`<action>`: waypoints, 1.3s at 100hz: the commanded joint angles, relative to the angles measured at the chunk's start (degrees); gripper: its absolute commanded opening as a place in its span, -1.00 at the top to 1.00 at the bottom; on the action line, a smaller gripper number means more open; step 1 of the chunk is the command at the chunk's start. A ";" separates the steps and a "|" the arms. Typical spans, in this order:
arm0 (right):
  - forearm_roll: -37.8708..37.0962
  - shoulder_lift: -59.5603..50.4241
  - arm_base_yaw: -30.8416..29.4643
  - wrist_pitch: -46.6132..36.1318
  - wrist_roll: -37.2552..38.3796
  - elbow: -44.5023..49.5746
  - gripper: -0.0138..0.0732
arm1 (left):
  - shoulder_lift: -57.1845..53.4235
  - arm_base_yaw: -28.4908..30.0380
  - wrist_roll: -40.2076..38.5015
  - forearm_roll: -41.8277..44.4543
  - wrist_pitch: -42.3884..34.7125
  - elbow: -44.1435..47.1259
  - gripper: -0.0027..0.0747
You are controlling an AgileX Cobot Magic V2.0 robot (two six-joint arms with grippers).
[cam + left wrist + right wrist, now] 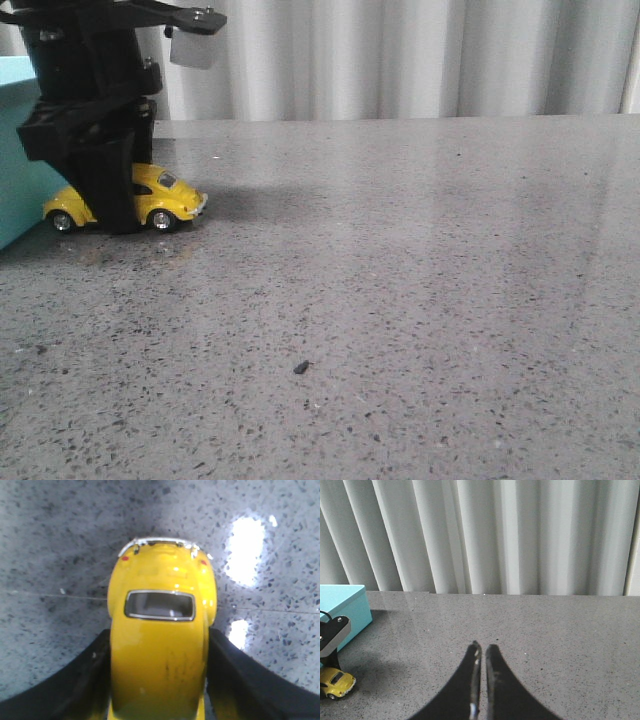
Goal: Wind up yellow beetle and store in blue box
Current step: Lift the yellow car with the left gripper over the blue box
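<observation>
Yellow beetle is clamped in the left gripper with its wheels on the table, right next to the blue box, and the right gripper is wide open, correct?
Not quite. The right gripper is shut and empty, its fingertips nearly touching in the right wrist view. The rest holds: the left gripper clamps the yellow beetle, wheels on the table, beside the blue box.

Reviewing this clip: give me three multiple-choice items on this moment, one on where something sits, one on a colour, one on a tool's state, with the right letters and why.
1. Where is the yellow beetle?
A. on the table beside the blue box
B. on the box lid
C. at the table's right side

2. What colour is the box?
A. red
B. light turquoise-blue
C. white

3. How is the left tool?
A. wide open, away from the car
B. out of sight
C. closed on the car's sides

Key: 1 A, its wheels rest on the table next to the box. 2 B, seen in front and right wrist views. 3 C, both fingers press its flanks.
</observation>
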 commanded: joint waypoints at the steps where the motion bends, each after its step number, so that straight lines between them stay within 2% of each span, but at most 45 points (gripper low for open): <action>1: -0.58 0.49 -0.01 -4.07 -0.27 -1.26 0.78 | -2.77 -0.13 -0.46 -0.53 0.57 -3.33 0.56; 12: -0.58 0.49 -0.01 -4.07 -0.27 -1.26 0.78 | -2.77 -0.13 -0.46 -0.53 1.70 -5.69 0.73; 29: -0.58 0.49 -0.01 -4.07 -0.27 -1.26 0.78 | -2.77 -0.13 -1.07 -0.74 4.24 -11.26 0.86; 40: -0.58 0.49 -0.01 -4.07 -0.27 -1.26 0.78 | -2.89 -0.13 -6.12 -0.74 4.38 -16.96 0.88; 60: -0.58 0.49 -0.01 -4.07 -0.27 -1.26 0.78 | -4.17 -0.13 -10.55 -0.74 4.38 -26.05 0.88; 74: -0.58 0.49 -0.01 -4.18 -0.27 -1.26 0.78 | -7.32 -0.13 -11.52 1.59 4.38 -28.18 0.88; 81: -0.58 0.49 -0.01 -4.38 -0.27 -1.26 0.78 | -8.91 0.57 -14.55 4.85 4.38 -28.11 0.88; 91: -0.58 0.49 -0.01 -4.51 -0.27 -1.26 0.78 | -10.80 3.46 -19.08 6.51 4.38 -28.11 0.88; 114: -0.58 0.49 -0.01 -4.51 -0.27 -1.26 0.78 | -12.82 14.09 -29.81 4.99 4.38 -28.11 0.88; 130: -0.58 0.49 -0.01 -4.51 -0.27 -1.26 0.78 | -12.82 21.20 -31.54 1.71 4.38 -26.27 0.88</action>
